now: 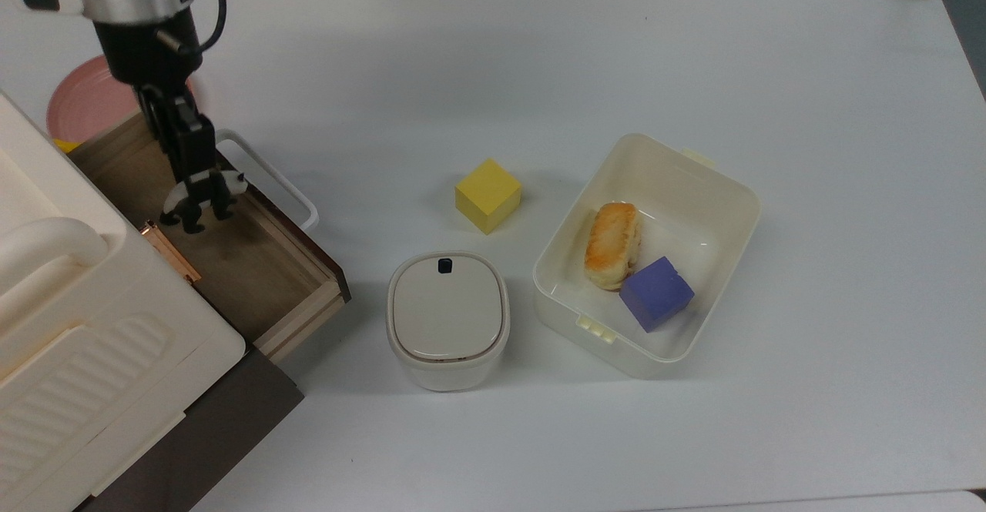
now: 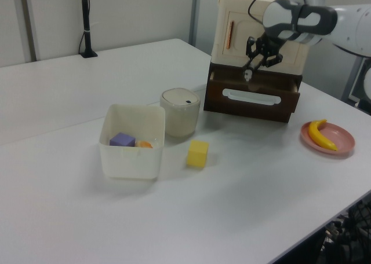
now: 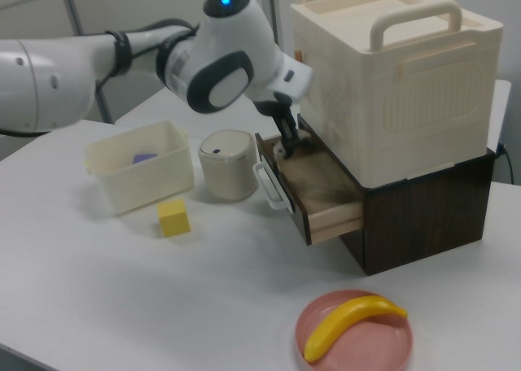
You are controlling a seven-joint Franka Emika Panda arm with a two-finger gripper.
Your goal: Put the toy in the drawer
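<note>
The toy (image 1: 202, 202), a tiny black-and-white panda, hangs from my gripper (image 1: 196, 179), which is shut on it. Both are over the open wooden drawer (image 1: 254, 266), just inside its dark front edge and white loop handle (image 1: 271, 181). In the left view the gripper (image 2: 251, 67) holds the toy (image 2: 247, 74) above the drawer (image 2: 255, 105), close to the cream cabinet. The right view has the toy (image 3: 282, 150) low over the light-brown inside of the drawer (image 3: 326, 196), near its back left corner.
A yellow cube (image 1: 487, 195) and a lidded cream pot (image 1: 447, 318) stand on the white table beside the drawer. The cream tub (image 1: 716, 189) holds a bread roll (image 1: 613, 244) and a purple cube (image 1: 656, 293). A pink plate (image 3: 358, 351) carries a banana (image 3: 350, 322).
</note>
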